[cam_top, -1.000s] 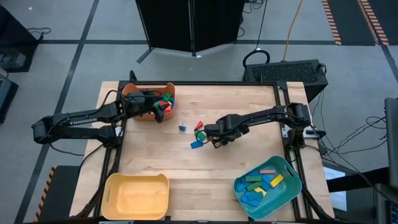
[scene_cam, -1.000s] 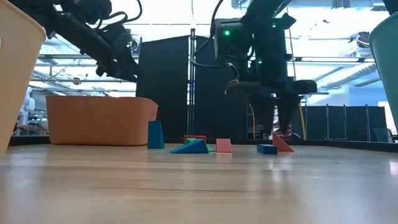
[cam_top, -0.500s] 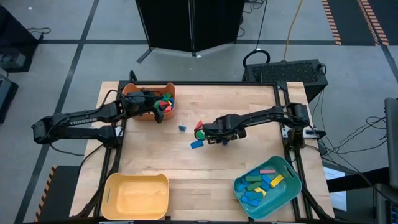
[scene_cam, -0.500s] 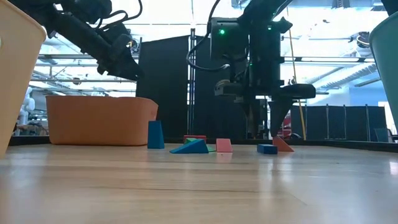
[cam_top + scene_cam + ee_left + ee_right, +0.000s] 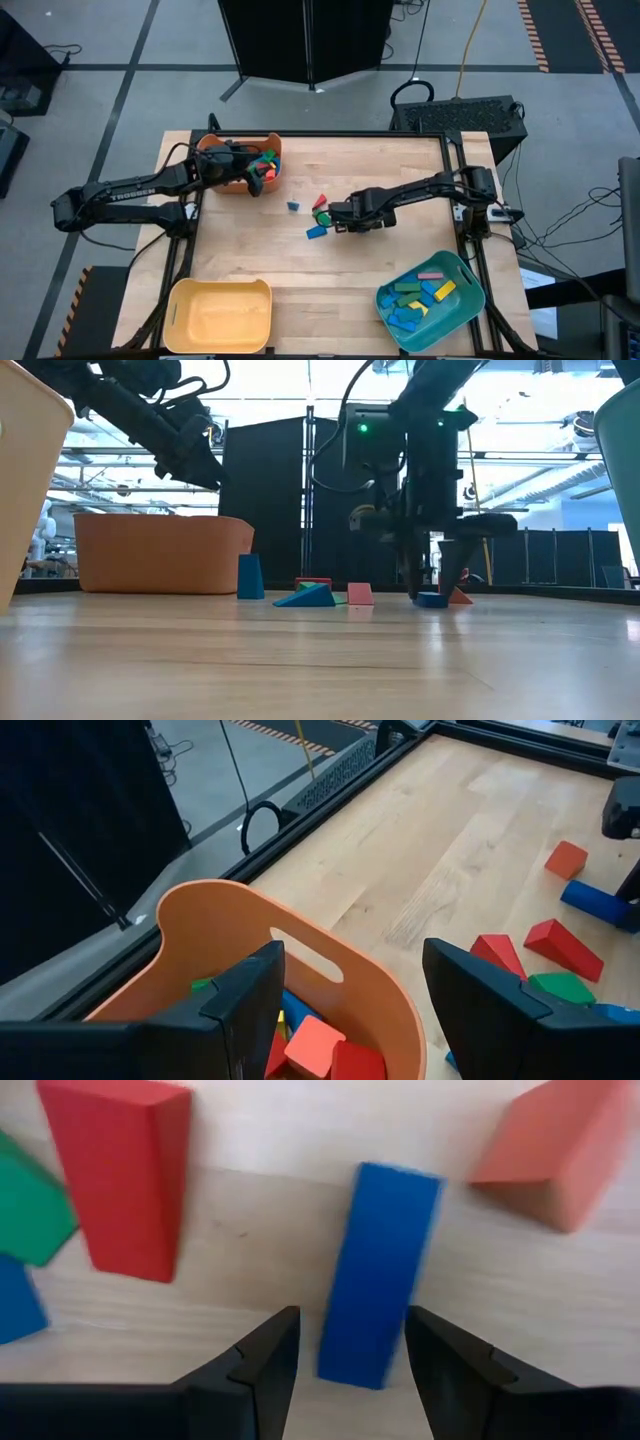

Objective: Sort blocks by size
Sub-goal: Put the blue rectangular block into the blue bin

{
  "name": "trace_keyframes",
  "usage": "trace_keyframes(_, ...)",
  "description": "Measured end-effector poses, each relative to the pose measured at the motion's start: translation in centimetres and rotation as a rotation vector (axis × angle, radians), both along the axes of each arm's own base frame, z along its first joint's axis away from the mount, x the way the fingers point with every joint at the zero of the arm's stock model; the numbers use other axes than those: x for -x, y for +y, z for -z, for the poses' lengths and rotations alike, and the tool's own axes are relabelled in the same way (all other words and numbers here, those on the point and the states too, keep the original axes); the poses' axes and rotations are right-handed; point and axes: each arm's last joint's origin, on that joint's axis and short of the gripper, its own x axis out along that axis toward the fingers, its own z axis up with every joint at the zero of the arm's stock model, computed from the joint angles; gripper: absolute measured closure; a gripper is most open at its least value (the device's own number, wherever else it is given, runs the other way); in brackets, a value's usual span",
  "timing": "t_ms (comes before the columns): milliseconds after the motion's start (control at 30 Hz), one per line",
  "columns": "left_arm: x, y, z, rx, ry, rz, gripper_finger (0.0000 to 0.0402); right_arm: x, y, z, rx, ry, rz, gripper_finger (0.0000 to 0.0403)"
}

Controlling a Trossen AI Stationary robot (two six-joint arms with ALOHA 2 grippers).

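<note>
Several small blocks lie on the wooden table's middle: a blue bar (image 5: 380, 1270), a red wedge (image 5: 120, 1170), a green block (image 5: 30, 1210) and an orange block (image 5: 550, 1150). My right gripper (image 5: 350, 1355) points down over the blue bar, open. Its two fingers stand on either side of the bar's one end, low at the table (image 5: 435, 588). I cannot see them touch it. My left gripper (image 5: 365, 1010) hovers open above the orange bin (image 5: 230, 935), which holds several blocks (image 5: 265, 160).
A yellow bin (image 5: 220, 315) stands at the near left. A teal bin (image 5: 430, 295) with several blue, green and yellow blocks stands at the near right. A small blue block (image 5: 293, 206) and a blue wedge (image 5: 317, 232) lie left of the right gripper.
My right gripper has sunk toward the table and rolled about its own axis. Its fingers now stand down on either side of the blue bar. The blocks have not moved.
</note>
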Motion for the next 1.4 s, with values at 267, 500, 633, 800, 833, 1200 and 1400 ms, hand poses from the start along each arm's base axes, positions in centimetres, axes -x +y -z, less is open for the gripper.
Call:
trace_keyframes(267, 0.0, 0.0, 0.0, 0.002, 0.004, 0.000, 0.0162, 0.3, 0.0, 1.0, -0.004, -0.037, -0.001, 0.0231)
trace_keyframes(500, 0.0, 0.0, 0.1, 0.003, 0.010, 0.000, 0.0162, 0.5, 0.0, 1.1, 0.002, -0.019, -0.042, 0.0278)
trace_keyframes(633, 0.1, 0.0, 0.2, 0.008, 0.021, 0.001, 0.0162, 0.5, 0.1, 0.9, 0.006, 0.007, -0.058, 0.0320)
trace_keyframes(800, 0.0, -0.2, 0.2, 0.024, 0.016, 0.043, 0.0162, -0.1, 0.4, -0.8, 0.020, 0.036, -0.156, 0.0321)
trace_keyframes(833, 0.0, -0.2, 0.2, 0.024, 0.018, 0.070, 0.0162, -0.2, 0.6, -1.5, 0.023, 0.031, -0.172, 0.0317)
trace_keyframes(1200, -0.1, -0.5, 0.2, 0.055, 0.004, 0.149, 0.0162, 1.4, 4.1, -8.2, 0.041, -0.046, -0.306, 0.0312)
trace_keyframes(1400, -0.2, -0.6, 0.2, 0.002, 0.033, 0.213, 0.0162, 3.4, 6.6, -11.2, 0.028, -0.120, -0.428, 0.0309)
